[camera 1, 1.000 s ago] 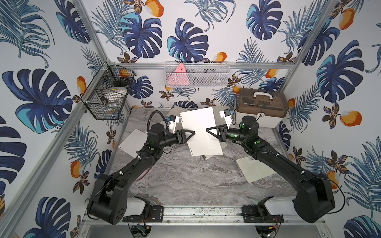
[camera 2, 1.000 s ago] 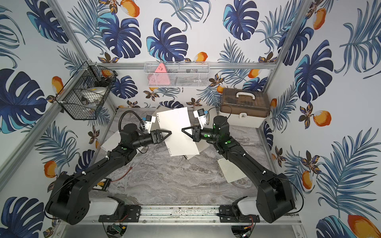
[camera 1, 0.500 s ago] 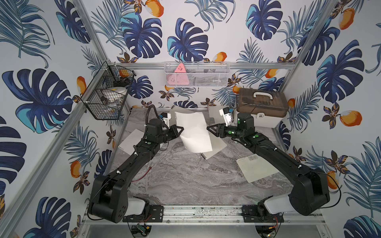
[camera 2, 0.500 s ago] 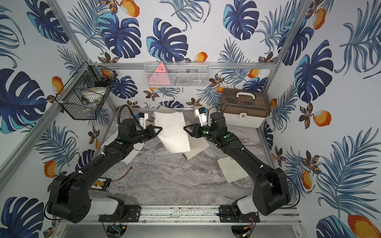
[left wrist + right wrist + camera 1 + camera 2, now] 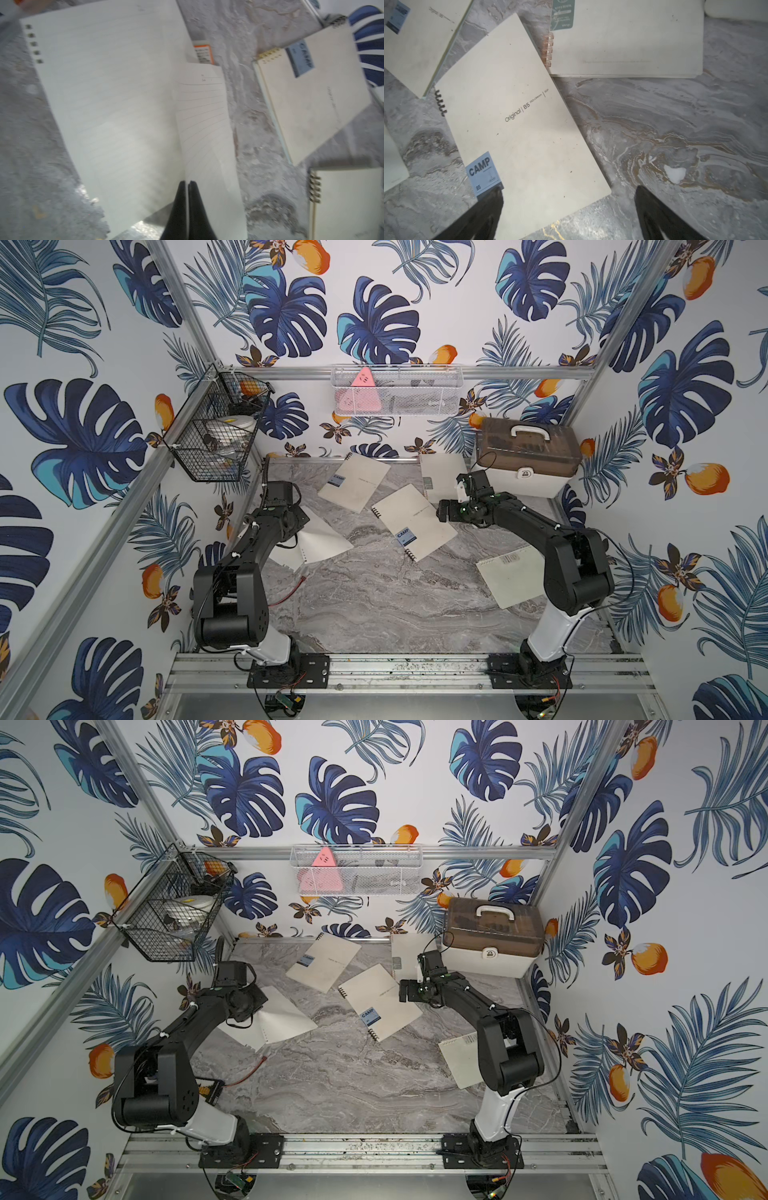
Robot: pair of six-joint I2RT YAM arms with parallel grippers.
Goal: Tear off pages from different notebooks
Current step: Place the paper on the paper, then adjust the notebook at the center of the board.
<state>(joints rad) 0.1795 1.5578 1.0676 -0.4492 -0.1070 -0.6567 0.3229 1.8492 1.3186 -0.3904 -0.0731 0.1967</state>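
Paper is what I see pinched in my left gripper (image 5: 188,184), jaws closed on a lined page (image 5: 203,124) over another loose sheet (image 5: 104,93) at the left of the table (image 5: 374,605), while my right gripper (image 5: 568,190) hangs wide open above the CAMP notebook (image 5: 519,124) lying closed mid-table.

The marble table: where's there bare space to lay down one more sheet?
Roomiest: the front marble, bordered by the rail, the loose pages, the middle notebook and the barcoded notebook; only a red wire intrudes. Crowded: the back, where a blue-labelled notebook lies left of centre and a green-labelled one sits close beside the box.
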